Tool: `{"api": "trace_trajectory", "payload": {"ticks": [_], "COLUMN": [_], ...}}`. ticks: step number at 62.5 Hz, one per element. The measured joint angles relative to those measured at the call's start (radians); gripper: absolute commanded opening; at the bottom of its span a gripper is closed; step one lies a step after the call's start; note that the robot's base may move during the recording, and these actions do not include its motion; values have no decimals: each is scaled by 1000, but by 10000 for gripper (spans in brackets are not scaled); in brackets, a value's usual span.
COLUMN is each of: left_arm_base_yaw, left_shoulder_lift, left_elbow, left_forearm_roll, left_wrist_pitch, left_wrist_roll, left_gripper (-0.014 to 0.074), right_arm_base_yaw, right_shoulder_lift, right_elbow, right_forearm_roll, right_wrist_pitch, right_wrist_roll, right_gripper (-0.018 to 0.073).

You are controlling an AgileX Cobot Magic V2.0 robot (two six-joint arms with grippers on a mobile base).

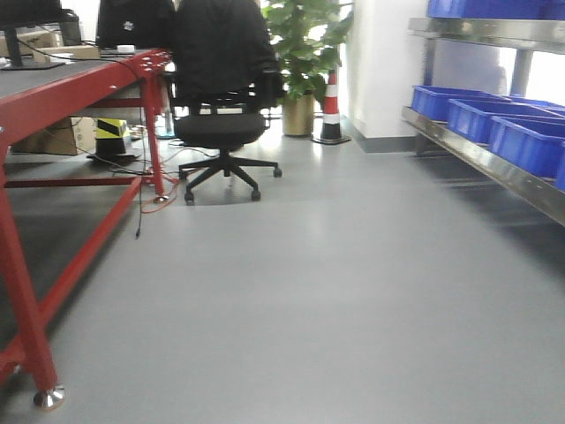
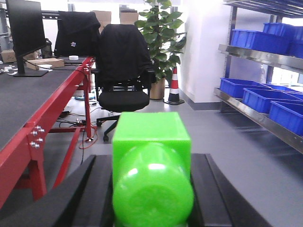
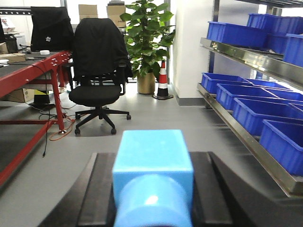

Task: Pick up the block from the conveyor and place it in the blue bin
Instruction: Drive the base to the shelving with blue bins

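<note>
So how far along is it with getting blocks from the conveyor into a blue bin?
Done: grabbing. The left end effector grips a green block and the right end effector a light blue block, both away from the conveyor. In hand: carrying them; the blue bins sit on shelves to the right. Left: placing both blocks in a bin.

**Two pairs of matte black fingers**

The robot's body shows only in the wrist views, along the 6 o'clock edge of each. The left hand [image 2: 151, 158] is a pair of broad, flat, matte-black plastic fingers [image 2: 80, 194], one at 7 o'clock and one at 5 o'clock. Each narrows upward to a blunt, slightly curved tip. A lengthwise edge splits each finger into a greyer outer face and a darker inner strip. The right hand [image 3: 152, 156] has the same black slab-like fingers [image 3: 90, 194], with smooth, dull surfaces and softly rounded outer edges.
</note>
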Motion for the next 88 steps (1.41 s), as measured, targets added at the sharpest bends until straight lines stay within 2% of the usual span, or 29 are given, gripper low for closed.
{"api": "trace_trajectory", "payload": {"ticks": [88], "left_arm_base_yaw": [0], "left_shoulder_lift": [0], "left_elbow": [0], "left_forearm_roll": [0], "left_wrist_pitch": [0], "left_wrist_roll": [0], "left_gripper": [-111], "right_arm_base_yaw": [0], "right_shoulder_lift": [0], "right_elbow": [0], "right_forearm_roll": [0], "right_wrist_pitch": [0], "right_wrist_roll": [0], "right_gripper": [-162]}}
